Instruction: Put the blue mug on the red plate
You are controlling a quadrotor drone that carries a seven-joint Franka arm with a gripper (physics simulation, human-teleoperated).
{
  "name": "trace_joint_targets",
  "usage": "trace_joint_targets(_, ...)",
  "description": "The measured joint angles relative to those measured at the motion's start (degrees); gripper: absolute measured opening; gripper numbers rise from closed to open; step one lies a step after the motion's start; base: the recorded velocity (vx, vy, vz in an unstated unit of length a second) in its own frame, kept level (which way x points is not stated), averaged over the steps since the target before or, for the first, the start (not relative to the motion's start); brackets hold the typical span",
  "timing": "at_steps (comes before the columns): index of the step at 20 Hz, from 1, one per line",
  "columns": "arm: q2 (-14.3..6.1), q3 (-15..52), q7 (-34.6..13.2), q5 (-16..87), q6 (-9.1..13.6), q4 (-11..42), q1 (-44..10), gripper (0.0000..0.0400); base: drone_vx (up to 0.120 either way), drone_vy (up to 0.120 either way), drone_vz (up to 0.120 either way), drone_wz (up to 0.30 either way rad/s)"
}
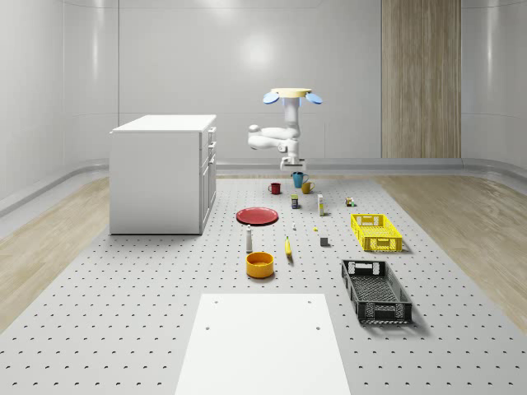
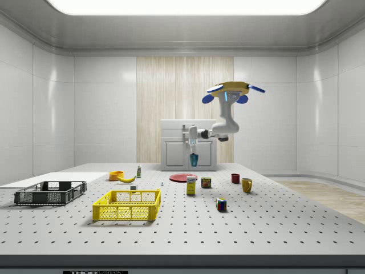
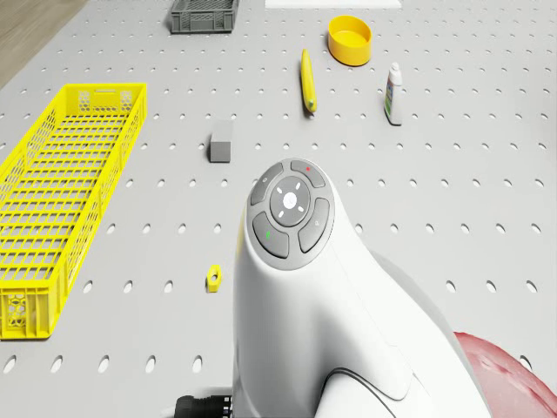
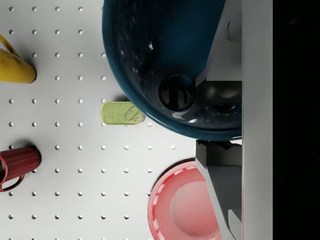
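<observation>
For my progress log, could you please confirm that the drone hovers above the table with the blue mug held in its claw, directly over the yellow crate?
Not quite: the claw does hold the blue mug aloft under the hovering drone, but not over the yellow crate. The side view shows the mug hanging near the red plate, and the wrist view shows the plate just beside it below.

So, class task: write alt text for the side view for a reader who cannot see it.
A drone hovers above a pegboard table, its arm's hand holding a blue mug in the air above a red plate. Yellow and black crates sit nearer the camera.
</observation>
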State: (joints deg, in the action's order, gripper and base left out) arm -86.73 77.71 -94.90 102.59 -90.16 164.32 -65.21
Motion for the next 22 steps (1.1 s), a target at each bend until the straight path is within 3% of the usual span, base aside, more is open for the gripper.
trace_joint_targets(14,-0.8,0.1,-0.2,-0.3,-0.8,0.0,-0.2,0.01,0.12,-0.12,0.0,0.0)
trace_joint_targets(18,-1.1,0.2,-0.2,-0.4,-1.0,0.0,-0.2,0.01,0.02,-0.12,0.0,0.0)
trace_joint_targets(22,-1.2,0.2,-0.2,-0.5,-1.2,-0.1,-0.3,0.01,0.0,-0.12,-0.08,0.0)
